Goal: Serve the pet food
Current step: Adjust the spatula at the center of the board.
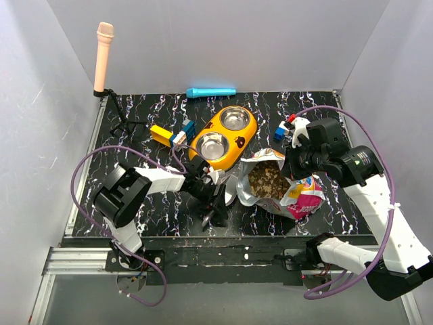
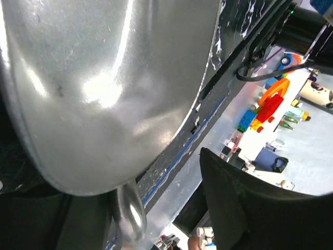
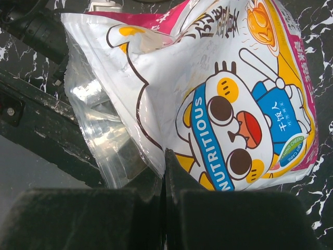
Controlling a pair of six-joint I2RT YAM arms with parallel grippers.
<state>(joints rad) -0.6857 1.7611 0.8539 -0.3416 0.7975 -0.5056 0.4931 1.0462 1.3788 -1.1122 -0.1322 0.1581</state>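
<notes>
Closest up are the right hand's (image 3: 165, 165) two black fingers (image 3: 104, 219), pressed flat together. The bottom edge of the foil bag (image 3: 229, 94) runs down into the seam between them, so that hand is clenched on the bag. It's got white, pink and blue print, a cartoon face and "NUTRITIOUS" on it (cute, honestly).

From the top camera the bag lies on the black marbled counter (image 1: 135, 135) with its mouth gaping upward. The pet food (image 1: 266, 179) sits inside it, a brown heap of kibble. The bag is just beside the yellow double bowl (image 1: 223, 131), on its near right side, and between the two hands.

Over at the bag's left edge is the left hand (image 1: 211, 193). Its wrist camera is mostly filled by a shiny curved metal surface (image 2: 104, 88), scoop-like but too close to say for sure. One dark finger (image 2: 250, 208) stands clear of that metal with open space between, so the hand looks released rather than pinching. I can't make out the other finger's contact.

Further back on the counter are a blue cylinder (image 1: 211, 92), a few toy blocks (image 1: 172, 135) and a pale pink mic-shaped thing (image 1: 103, 51) upright at the far left corner.
</notes>
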